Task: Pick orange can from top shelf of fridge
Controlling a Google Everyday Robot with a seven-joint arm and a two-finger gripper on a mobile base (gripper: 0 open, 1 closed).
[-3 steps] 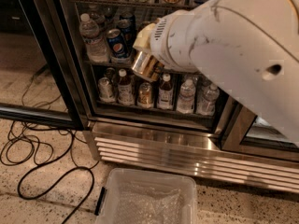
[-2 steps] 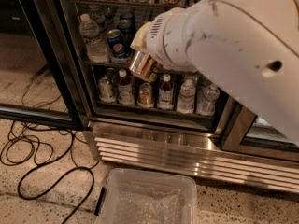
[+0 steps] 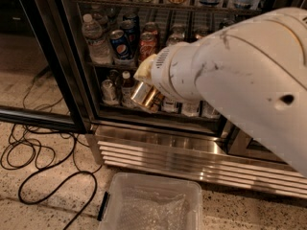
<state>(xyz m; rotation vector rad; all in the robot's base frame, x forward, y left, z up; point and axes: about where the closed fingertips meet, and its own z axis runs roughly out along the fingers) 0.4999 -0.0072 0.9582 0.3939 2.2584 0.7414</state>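
The orange can is shiny copper with a silvery rim. It hangs tilted in my gripper, in front of the fridge's lowest row of bottles. The gripper is shut on the can's upper part, and one cream finger shows above it. My big white arm fills the right side and hides much of the fridge interior. The top shelf, a thin wire rack, runs along the top of the view with labelled drink bottles standing on it.
A blue Pepsi can, a red Coca-Cola can and water bottles stand on the middle rack. The ribbed steel base lies below. A clear plastic bin sits on the floor in front. Black cables loop at left, by the open door.
The arm has come down and out from the fridge, carrying the orange can from in front of the middle rack to in front of the lowest row of bottles.
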